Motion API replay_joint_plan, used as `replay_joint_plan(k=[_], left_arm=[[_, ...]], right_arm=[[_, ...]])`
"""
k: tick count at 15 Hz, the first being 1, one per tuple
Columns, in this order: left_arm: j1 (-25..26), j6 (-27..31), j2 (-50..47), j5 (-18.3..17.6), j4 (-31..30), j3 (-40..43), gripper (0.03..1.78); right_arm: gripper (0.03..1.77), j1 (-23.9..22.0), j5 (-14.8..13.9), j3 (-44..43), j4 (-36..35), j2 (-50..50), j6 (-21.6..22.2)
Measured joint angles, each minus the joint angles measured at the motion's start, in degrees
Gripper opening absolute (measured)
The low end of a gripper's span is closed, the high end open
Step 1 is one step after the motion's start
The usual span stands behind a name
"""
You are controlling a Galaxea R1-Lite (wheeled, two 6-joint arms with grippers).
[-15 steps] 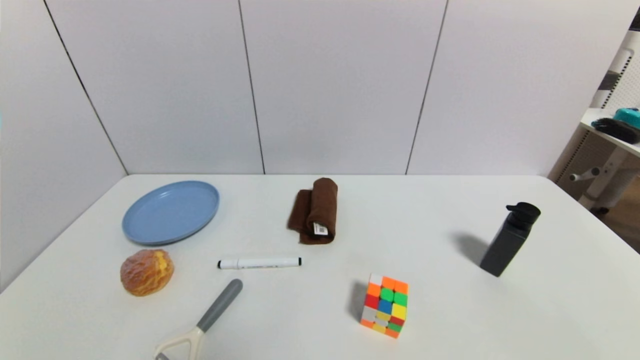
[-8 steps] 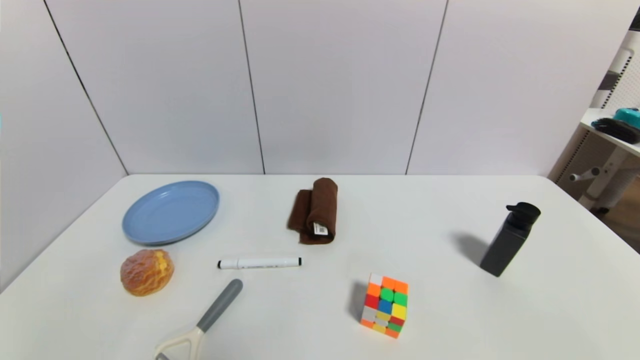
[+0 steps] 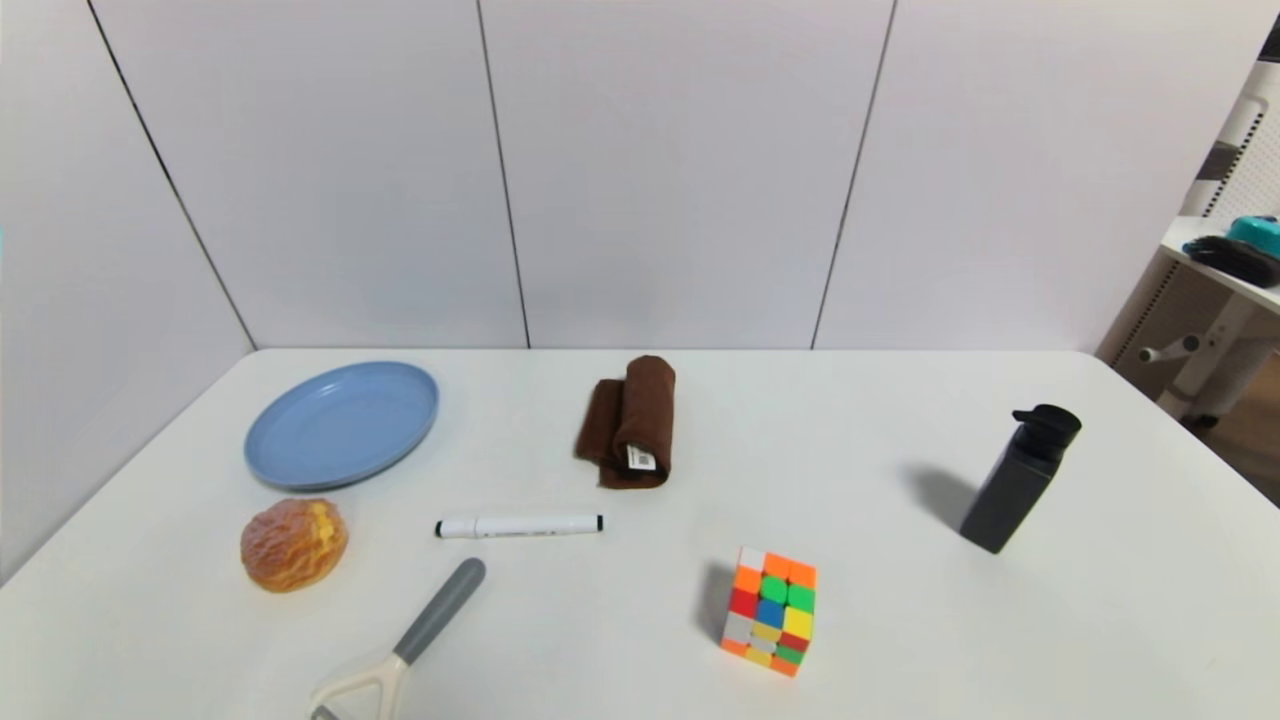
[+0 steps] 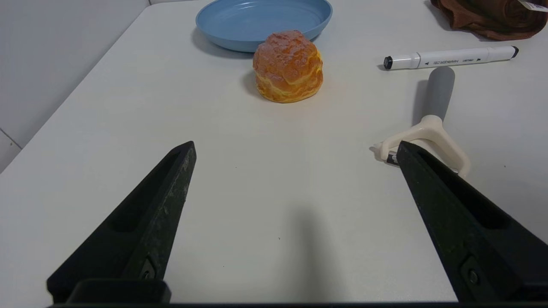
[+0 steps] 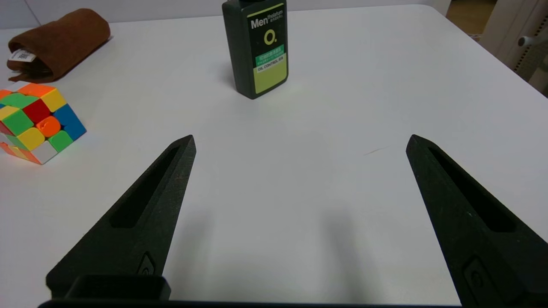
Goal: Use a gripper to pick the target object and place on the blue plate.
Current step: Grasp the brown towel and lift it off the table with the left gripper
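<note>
A dark brown rolled towel [image 3: 630, 423] with a small white tag lies at the back middle of the white table, also visible in the left wrist view [image 4: 492, 19] and the right wrist view [image 5: 58, 42]. The light blue plate [image 3: 342, 423] sits at the back left, its rim showing beyond the bun [image 4: 261, 19]. Neither arm appears in the head view. My left gripper [image 4: 295, 145] hovers open over bare table near the front left, far from the towel. My right gripper [image 5: 299, 139] is open too, over bare table at the front right.
An orange-brown bun [image 3: 293, 543] sits in front of the plate. A white marker [image 3: 518, 525], a grey-handled peeler [image 3: 400, 640], a colour cube [image 3: 768, 610] and a dark bottle [image 3: 1020, 478] stand on the table [image 3: 850, 430]. A shelf [image 3: 1225, 260] is off the right edge.
</note>
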Motion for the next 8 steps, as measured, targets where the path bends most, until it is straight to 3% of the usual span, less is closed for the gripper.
replay_joint_plan(k=[5,8], left_arm=[[0.0,0.5,0.5,0.0,0.0,-0.5,1.69],[-0.2,2.4,5.8,-0.5,0.1,-5.3,1.69]], right_arm=[[1.7,0.0,0.0,0.0,0.0,0.0,0.0],[1.7,0.0,0.0,0.0,0.0,0.0,0.0]])
